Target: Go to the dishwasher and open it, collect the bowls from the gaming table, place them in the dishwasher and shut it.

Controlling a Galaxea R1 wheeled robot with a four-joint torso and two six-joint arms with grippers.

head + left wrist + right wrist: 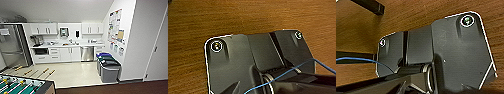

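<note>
The dishwasher (87,53) has a stainless-steel front and sits shut under the white counter (67,45) at the far wall, between white cabinets. It lies straight ahead across a pale floor (72,73). The gaming table is in view, the bowls are out of view. Both wrist views look down past my dark wrist plates (243,62) (456,55) onto a brown wood-grain surface (243,15).
Grey bins (109,68) with blue and dark lids stand by the right wall, close to the dishwasher. A steel fridge (12,48) fills the left side. A green-field football table (22,86) with rods is at my near left. A white wall corner (140,50) juts out on the right.
</note>
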